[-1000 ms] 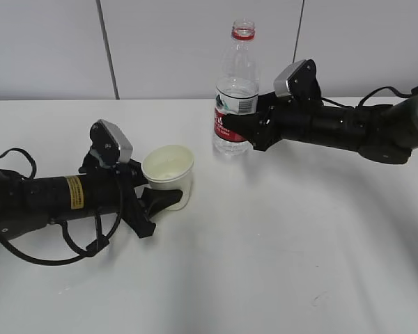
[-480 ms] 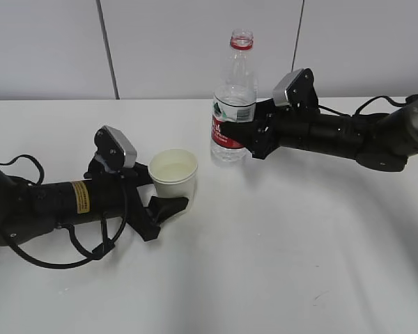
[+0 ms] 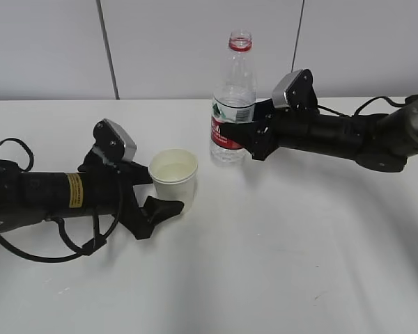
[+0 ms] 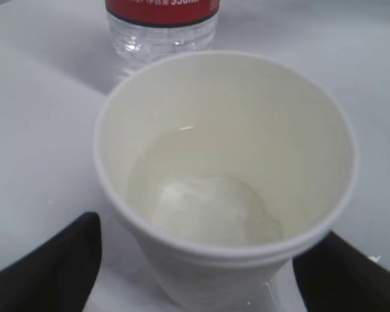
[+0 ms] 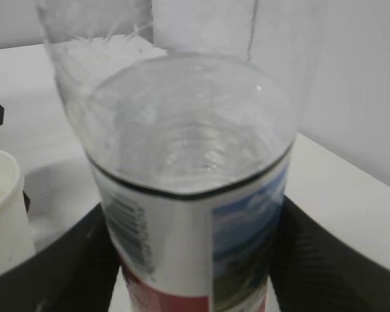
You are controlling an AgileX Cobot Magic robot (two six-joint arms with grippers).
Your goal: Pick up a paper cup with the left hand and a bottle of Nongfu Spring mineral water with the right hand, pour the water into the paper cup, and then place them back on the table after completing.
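Observation:
The white paper cup (image 3: 173,174) stands upright on the white table (image 3: 285,243) with clear water (image 4: 208,208) in its bottom. My left gripper (image 3: 153,191) is open, and its black fingers flank the cup (image 4: 224,169) with a gap on each side. The uncapped Nongfu Spring bottle (image 3: 233,104) stands upright on the table, partly filled. My right gripper (image 3: 235,139) is shut on the bottle (image 5: 188,195) at its red and white label, a finger pressed against each side. The bottle's base also shows in the left wrist view (image 4: 161,26), just behind the cup.
A grey panelled wall (image 3: 195,42) rises behind the table's far edge. Black cables (image 3: 49,254) loop beside the left arm, and a cable (image 3: 376,101) trails from the right arm. Bare white tabletop lies in front of both arms.
The cup went from tilted in the left gripper to standing on the table. The left gripper opened and drew back very slightly to the left. The bottle shifted slightly left in the right gripper.

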